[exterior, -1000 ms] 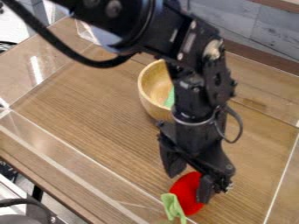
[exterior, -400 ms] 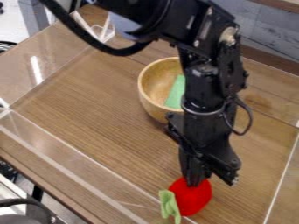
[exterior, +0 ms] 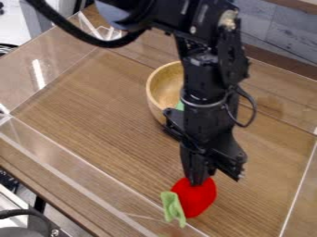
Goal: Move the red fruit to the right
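Note:
The red fruit is a small matte toy with a light-green leafy end pointing to the lower left, near the front edge of the wooden table. My gripper points straight down from the black arm and is shut on the fruit's upper part. The fingertips hide the fruit's top. From here I cannot tell whether the fruit rests on the wood or hangs just above it.
A wooden bowl stands behind the arm, partly hidden by it. Clear plastic walls ring the wooden tabletop, with one running close along the front of the fruit. Bare wood lies to the right.
The fingers, open around the fruit a second ago, have shut on it. The fruit has shifted slightly up and left in the picture together with the gripper.

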